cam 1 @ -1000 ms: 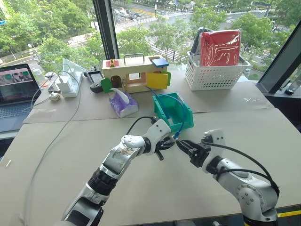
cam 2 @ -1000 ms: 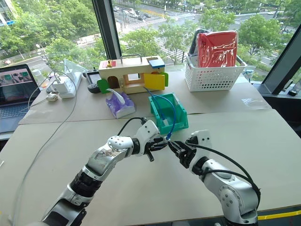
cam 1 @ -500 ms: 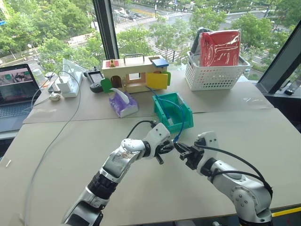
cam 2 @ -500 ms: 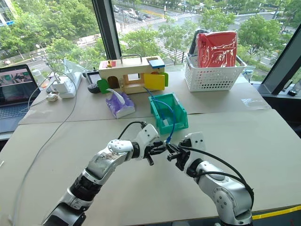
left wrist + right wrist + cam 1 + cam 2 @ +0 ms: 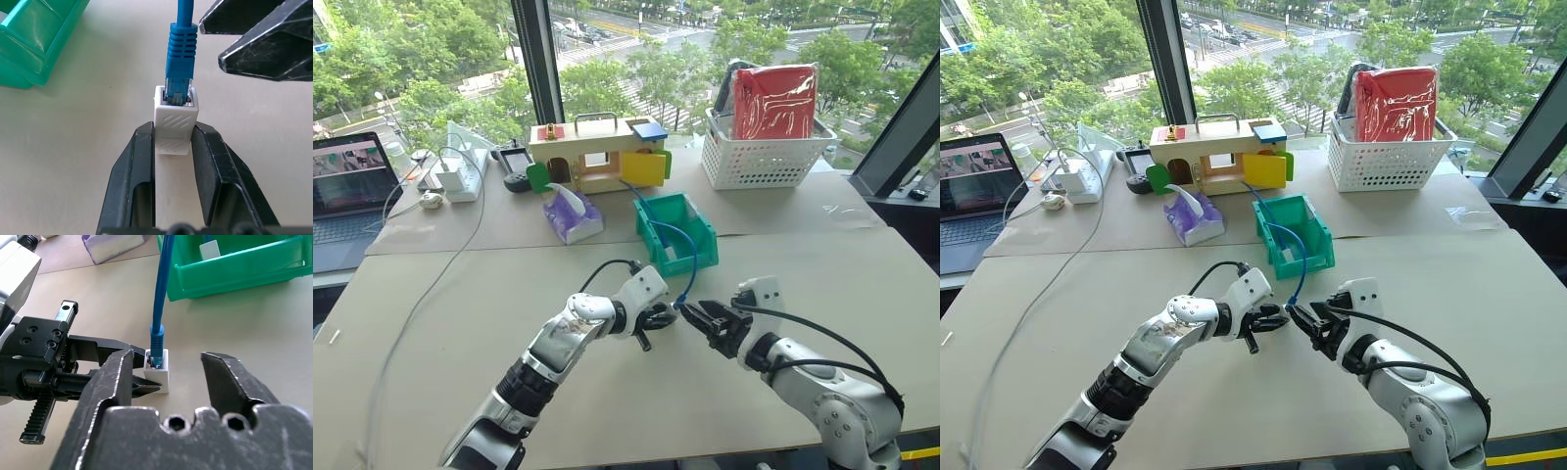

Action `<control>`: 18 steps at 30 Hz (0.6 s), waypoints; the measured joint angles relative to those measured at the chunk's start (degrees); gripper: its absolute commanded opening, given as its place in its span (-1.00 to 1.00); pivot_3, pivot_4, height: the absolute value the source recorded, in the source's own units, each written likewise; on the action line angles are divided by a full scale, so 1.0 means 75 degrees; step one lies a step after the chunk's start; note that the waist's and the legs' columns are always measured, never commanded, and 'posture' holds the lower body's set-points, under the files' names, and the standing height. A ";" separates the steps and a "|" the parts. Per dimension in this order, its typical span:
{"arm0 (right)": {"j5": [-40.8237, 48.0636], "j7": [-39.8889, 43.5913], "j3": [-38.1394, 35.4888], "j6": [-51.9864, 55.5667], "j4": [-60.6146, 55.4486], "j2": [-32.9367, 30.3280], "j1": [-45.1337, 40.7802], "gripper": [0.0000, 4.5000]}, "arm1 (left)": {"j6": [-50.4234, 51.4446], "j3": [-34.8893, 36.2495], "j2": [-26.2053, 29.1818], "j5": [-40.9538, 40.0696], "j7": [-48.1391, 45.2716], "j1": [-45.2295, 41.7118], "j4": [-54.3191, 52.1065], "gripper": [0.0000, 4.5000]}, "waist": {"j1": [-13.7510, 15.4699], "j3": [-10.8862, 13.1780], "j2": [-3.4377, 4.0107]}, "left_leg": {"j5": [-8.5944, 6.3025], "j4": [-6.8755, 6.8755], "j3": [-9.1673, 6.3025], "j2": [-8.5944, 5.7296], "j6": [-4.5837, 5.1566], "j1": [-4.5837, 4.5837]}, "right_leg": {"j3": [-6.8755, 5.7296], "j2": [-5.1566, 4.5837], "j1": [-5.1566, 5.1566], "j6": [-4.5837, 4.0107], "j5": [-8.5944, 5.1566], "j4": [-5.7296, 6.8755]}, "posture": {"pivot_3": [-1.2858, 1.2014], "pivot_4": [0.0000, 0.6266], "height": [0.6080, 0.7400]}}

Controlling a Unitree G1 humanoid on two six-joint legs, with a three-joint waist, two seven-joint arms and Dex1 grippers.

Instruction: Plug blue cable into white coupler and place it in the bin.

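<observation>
From above, the left gripper [image 5: 658, 316] and right gripper [image 5: 702, 315] meet just in front of the bin [image 5: 677, 233], where the blue cable [image 5: 689, 257] arcs down from it. At the left wrist, the white coupler [image 5: 173, 119] sits clenched between the fingers with the plug only partly in. At the right wrist the claw stands released beside it, so I'd push the plug home, then carry the coupler gently to the bin, cable slack.

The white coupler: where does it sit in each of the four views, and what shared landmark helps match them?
Left eye view: white coupler just below centre, between the two grippers.
Right eye view: same spot, at the blue cable's lower end.
Left wrist view: centre, clamped in the left gripper, cable only partly plugged in.
Right wrist view: centre, before the open right gripper.
Shared landmark: the bin.
</observation>
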 measured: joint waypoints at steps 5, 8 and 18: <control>-0.0092 -0.0056 0.0099 -0.0001 0.0004 0.0118 -0.0044 0.14 | 0.0004 -0.0001 -0.0008 0.0001 -0.0038 -0.0002 0.0006 -0.73 | 0.0009 0.0000 0.0000 | 0.0000 0.0001 0.0000 0.0000 0.0000 0.0000 | 0.0000 0.0000 0.0000 0.0000 0.0000 0.0000 | 0.03 -0.52 1.00; -0.0125 -0.0150 0.0207 -0.0001 0.0004 0.0302 -0.0154 0.14 | 0.0002 -0.0019 0.0005 0.0014 -0.0059 -0.0017 0.0006 -0.73 | 0.0009 0.0000 0.0000 | 0.0000 0.0001 0.0000 0.0000 0.0000 0.0000 | 0.0001 0.0000 -0.0001 0.0000 0.0000 0.0001 | 0.03 -0.52 1.00; -0.0640 -0.0547 0.0524 -0.0025 0.0193 0.0798 -0.0520 0.14 | 0.0014 -0.0028 0.0002 0.0101 -0.0067 -0.0023 -0.0006 -0.73 | 0.0008 -0.0001 0.0001 | 0.0003 0.0002 0.0001 0.0000 -0.0006 0.0001 | 0.0000 0.0000 -0.0002 0.0000 0.0000 0.0004 | 0.03 -0.52 1.00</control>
